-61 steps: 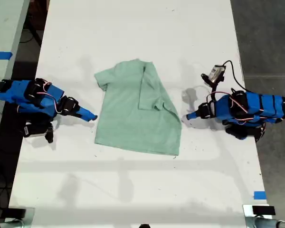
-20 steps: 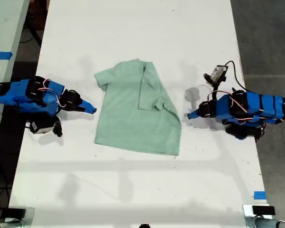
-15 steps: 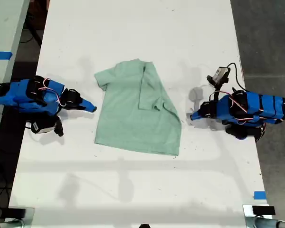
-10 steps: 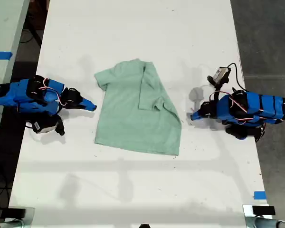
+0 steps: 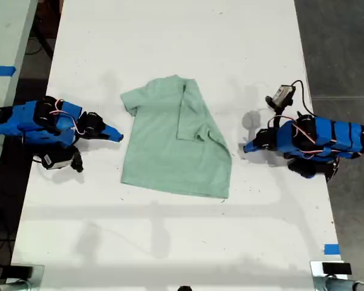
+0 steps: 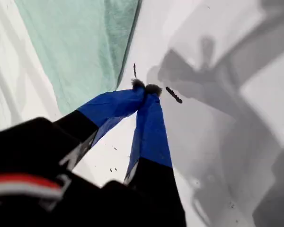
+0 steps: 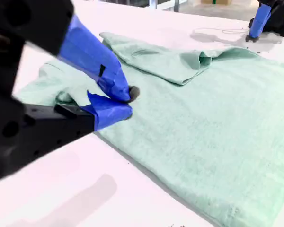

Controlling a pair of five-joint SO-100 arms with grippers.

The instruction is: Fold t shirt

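Observation:
The pale mint-green t shirt lies flat in the middle of the white table, with one side folded over onto its body. My first gripper rests at the exterior view's right, a little off the shirt's edge. Its blue jaws are shut on nothing above bare table, beside the shirt. My second gripper sits at the exterior view's left, just short of the shirt's other edge. It is shut and empty, hovering by the cloth.
A black cable and small camera stick up from the first arm. Blue tape marks the table near the exterior view's lower right. Another table with blue tape stands at that view's left. The first arm shows beyond the shirt.
Over three seconds the second gripper rose slightly toward the shirt's sleeve side, and the first gripper drew back a little from the shirt. Almost nothing moved in the last half second.

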